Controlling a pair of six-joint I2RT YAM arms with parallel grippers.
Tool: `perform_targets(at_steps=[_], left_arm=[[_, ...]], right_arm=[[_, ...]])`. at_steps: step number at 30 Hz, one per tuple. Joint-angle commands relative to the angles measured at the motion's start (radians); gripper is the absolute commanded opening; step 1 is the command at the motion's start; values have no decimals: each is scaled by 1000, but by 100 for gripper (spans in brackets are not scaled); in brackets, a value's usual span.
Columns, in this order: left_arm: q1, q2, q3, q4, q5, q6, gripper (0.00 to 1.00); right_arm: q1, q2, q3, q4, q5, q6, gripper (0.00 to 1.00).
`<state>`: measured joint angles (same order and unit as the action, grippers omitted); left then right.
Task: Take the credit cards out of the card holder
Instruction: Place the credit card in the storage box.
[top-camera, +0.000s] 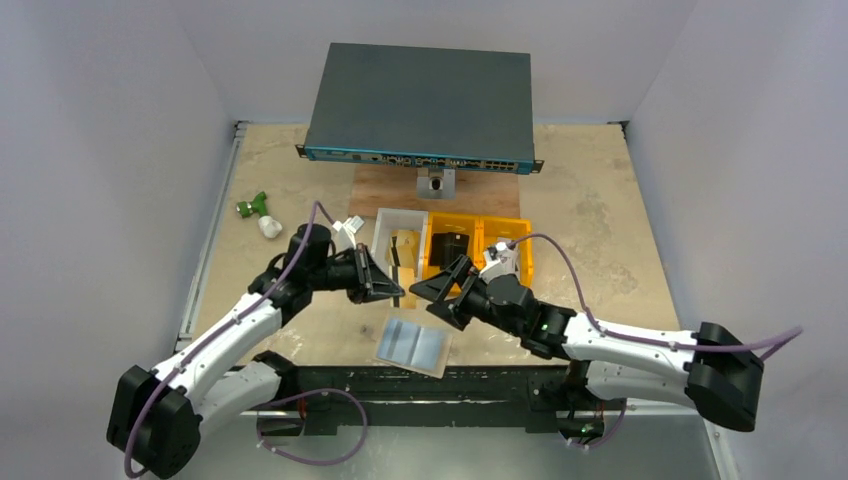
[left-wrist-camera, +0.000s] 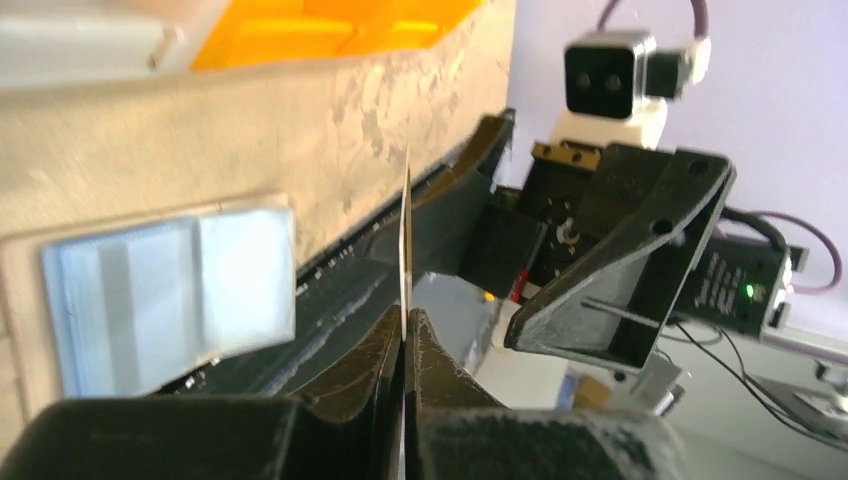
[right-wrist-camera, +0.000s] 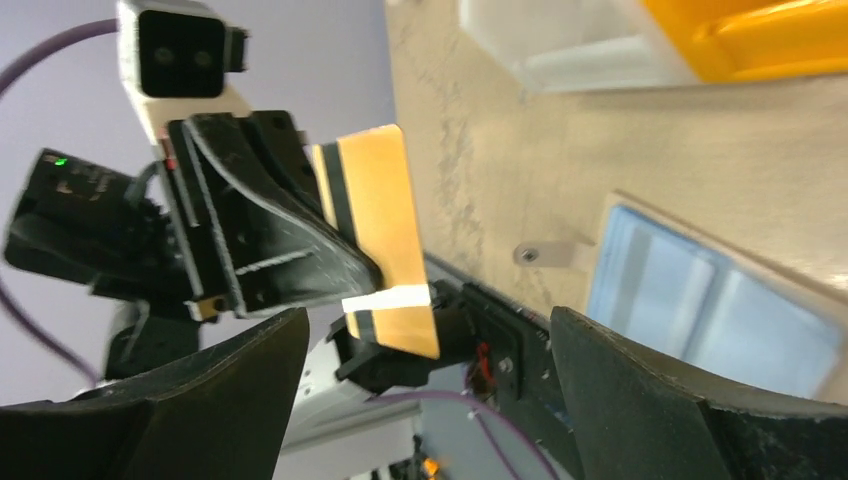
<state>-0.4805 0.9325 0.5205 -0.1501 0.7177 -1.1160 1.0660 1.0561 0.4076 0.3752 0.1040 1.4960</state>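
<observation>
The card holder (top-camera: 413, 343) lies open and flat, pale blue face up, near the table's front edge; it also shows in the left wrist view (left-wrist-camera: 170, 290) and the right wrist view (right-wrist-camera: 700, 300). My left gripper (top-camera: 393, 290) is shut on a credit card and holds it in the air above and left of the holder. The card shows edge-on in the left wrist view (left-wrist-camera: 406, 240) and as an orange face with a dark stripe in the right wrist view (right-wrist-camera: 385, 230). My right gripper (top-camera: 440, 297) is open and empty, facing the card from the right.
A white bin (top-camera: 385, 235) holding tan items and two yellow bins (top-camera: 510, 250) stand behind the grippers; a small black block (top-camera: 455, 245) lies in the middle bin. A network switch (top-camera: 420, 100) sits at the back. A green and white object (top-camera: 258, 212) lies at the left.
</observation>
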Motion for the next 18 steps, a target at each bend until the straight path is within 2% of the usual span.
perform_targets(at_steps=[1, 4, 9, 18], left_arm=[[30, 104, 136, -130, -112, 185, 0], [58, 195, 184, -117, -140, 211, 0], [72, 351, 290, -99, -193, 239, 0], [98, 562, 402, -66, -232, 269, 0]], right_arm=[[2, -101, 85, -345, 161, -91, 91], [2, -179, 105, -477, 216, -114, 91], [2, -297, 113, -569, 252, -166, 92], [2, -318, 144, -661, 247, -223, 92]])
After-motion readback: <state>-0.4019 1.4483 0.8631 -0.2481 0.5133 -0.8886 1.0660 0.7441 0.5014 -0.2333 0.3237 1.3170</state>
